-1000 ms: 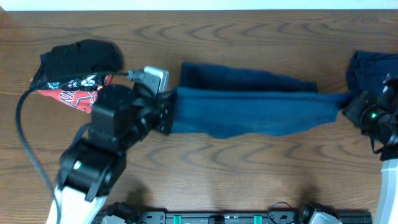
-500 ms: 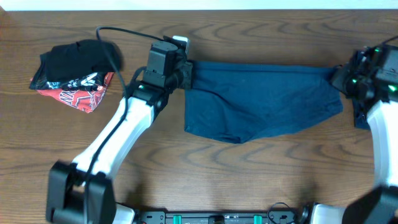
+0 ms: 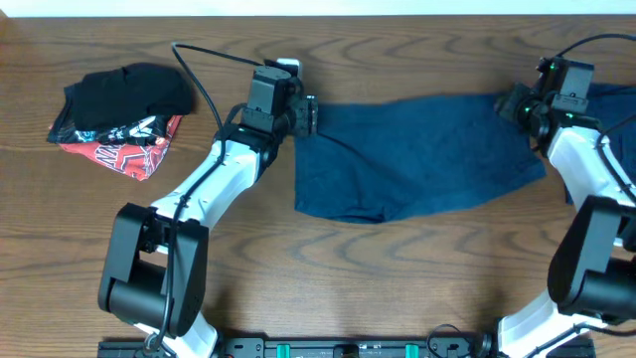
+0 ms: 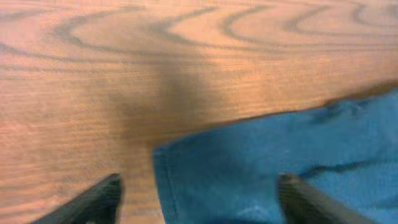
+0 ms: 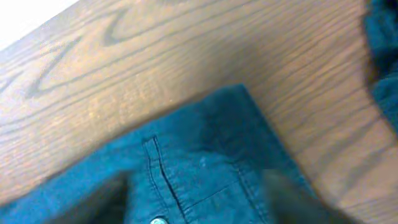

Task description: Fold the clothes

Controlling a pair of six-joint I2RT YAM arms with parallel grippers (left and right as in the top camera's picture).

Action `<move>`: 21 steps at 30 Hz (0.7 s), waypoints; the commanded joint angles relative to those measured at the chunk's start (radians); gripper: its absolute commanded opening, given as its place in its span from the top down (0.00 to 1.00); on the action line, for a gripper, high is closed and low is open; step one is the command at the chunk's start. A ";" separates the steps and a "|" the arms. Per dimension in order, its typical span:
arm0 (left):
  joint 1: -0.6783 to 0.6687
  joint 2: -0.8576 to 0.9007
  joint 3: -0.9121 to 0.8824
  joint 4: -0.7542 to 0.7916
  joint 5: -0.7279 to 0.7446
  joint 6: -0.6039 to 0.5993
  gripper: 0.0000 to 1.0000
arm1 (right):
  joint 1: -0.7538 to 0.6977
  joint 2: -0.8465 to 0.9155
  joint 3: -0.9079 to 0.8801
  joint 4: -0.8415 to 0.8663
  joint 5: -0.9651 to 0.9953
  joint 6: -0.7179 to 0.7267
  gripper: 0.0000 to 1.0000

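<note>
Wide navy shorts (image 3: pixel 417 159) lie spread flat across the middle of the table. My left gripper (image 3: pixel 312 114) hovers at their far left corner, jaws wide apart. In the left wrist view that corner (image 4: pixel 261 168) rests on the wood between the dark fingers (image 4: pixel 99 199), untouched. At the far right corner my right gripper (image 3: pixel 513 103) is open too. The right wrist view shows the waistband (image 5: pixel 205 162) with a button (image 5: pixel 158 219) lying below the spread, blurred fingers (image 5: pixel 292 199).
A black garment on a red-black-white printed one (image 3: pixel 121 114) sits piled at the far left. Another navy piece (image 3: pixel 608 104) lies at the right edge, behind my right arm; its edge (image 5: pixel 382 37) shows in the right wrist view.
Both grippers carried the shorts toward the far side, spreading them out, and have now opened and let go of the corners. The shorts lie on the table.
</note>
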 commanded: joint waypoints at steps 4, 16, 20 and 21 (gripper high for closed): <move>0.054 -0.073 0.010 -0.062 0.023 -0.022 0.12 | -0.005 -0.064 0.007 -0.021 -0.130 -0.015 0.06; 0.058 -0.043 -0.008 -0.404 0.198 -0.076 0.12 | 0.078 -0.127 0.005 -0.405 -0.276 -0.119 0.78; 0.058 -0.032 -0.025 -0.406 0.312 -0.078 0.10 | 0.102 -0.124 0.005 -0.531 0.006 0.018 0.70; 0.058 -0.031 -0.026 -0.406 0.342 -0.078 0.08 | 0.096 -0.125 0.005 -0.558 0.060 0.050 0.68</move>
